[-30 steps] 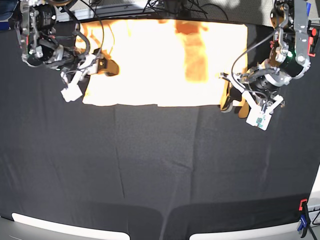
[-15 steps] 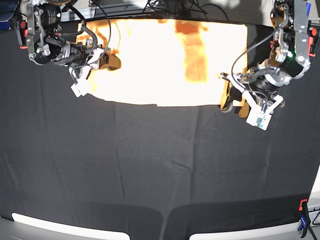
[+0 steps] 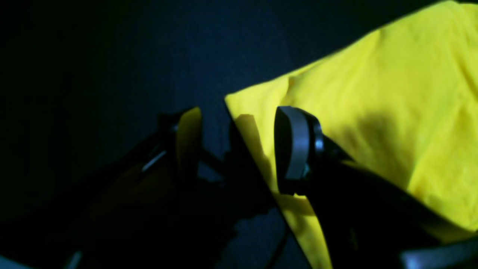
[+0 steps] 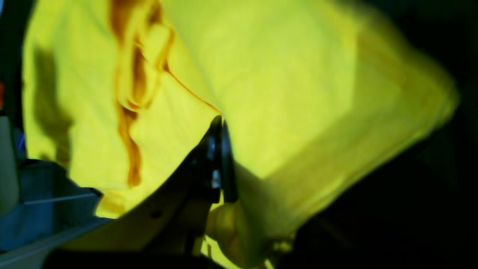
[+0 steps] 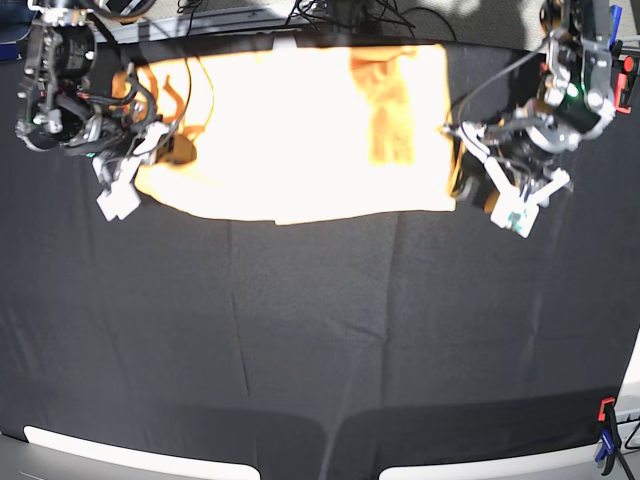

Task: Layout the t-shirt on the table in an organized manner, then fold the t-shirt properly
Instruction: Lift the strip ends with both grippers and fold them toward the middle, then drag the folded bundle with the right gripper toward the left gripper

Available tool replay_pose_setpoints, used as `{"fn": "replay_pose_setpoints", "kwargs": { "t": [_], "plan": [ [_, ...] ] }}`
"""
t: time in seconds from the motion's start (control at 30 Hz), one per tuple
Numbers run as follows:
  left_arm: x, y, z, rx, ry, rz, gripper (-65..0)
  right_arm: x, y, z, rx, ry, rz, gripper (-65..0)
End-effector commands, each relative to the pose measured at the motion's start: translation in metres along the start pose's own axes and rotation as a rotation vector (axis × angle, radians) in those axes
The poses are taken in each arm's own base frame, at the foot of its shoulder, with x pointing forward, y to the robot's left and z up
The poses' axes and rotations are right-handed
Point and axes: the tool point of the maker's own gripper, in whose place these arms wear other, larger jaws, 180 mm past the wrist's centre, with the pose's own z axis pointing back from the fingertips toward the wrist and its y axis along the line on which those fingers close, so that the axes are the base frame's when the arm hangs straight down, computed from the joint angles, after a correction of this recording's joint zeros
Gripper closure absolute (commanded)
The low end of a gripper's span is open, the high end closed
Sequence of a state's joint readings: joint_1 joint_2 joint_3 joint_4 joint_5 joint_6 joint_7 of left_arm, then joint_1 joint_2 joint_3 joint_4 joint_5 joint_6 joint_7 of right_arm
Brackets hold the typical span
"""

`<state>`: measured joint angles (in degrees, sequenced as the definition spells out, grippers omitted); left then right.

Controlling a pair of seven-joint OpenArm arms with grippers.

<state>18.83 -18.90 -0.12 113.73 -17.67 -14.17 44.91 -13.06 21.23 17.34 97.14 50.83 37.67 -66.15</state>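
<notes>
Broadly, the wide black cloth-covered table [image 5: 320, 340] fills the base view, and only one is visible. On its far part lies the single pale orange-yellow short-sleeved cloth t-shirt [image 5: 300, 130], spread roughly into a rectangle with a darker folded band toward its right half; the rest of the table in front of it is bare black cloth. I judge the shirt light, limp and easy to wrinkle, not fragile: it will sag and drag wherever it is not supported, so corners and hem edges are the sensible places to pinch, one at each end, to keep the cloth taut. Two arms work it. The left gripper [image 3: 239, 149], on the base view's right, stands with jaws partly open around the shirt's near corner, one finger [image 3: 295, 142] over the cloth and the other off it on the black surface, gripping nothing yet. The right gripper [image 4: 220, 130], at the shirt's opposite end, has its jaws pressed together; the wrist view suggests they pinch a layer of the yellow cloth, though blur leaves this uncertain. One red-and-blue clamp [image 5: 606, 440] sits at the table's near right edge.
</notes>
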Motion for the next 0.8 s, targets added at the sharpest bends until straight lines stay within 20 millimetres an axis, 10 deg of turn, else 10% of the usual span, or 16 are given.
{"fn": "replay_pose_setpoints", "kwargs": {
  "t": [0.0,0.4,0.77],
  "plan": [
    [0.006,0.0,0.004,0.0,-0.033,-0.008,-28.7,0.021,0.012,0.005,0.024,-0.071,0.037,0.0],
    [-0.1,-0.005,0.002,-0.023,0.218,-0.003,-28.7,0.05,0.143,-0.033,0.18,-0.115,0.208,0.0],
    [-0.119,-0.013,0.0,-0.071,0.257,0.036,-28.7,0.073,0.227,-0.08,0.204,-0.155,0.239,0.0]
  ]
}}
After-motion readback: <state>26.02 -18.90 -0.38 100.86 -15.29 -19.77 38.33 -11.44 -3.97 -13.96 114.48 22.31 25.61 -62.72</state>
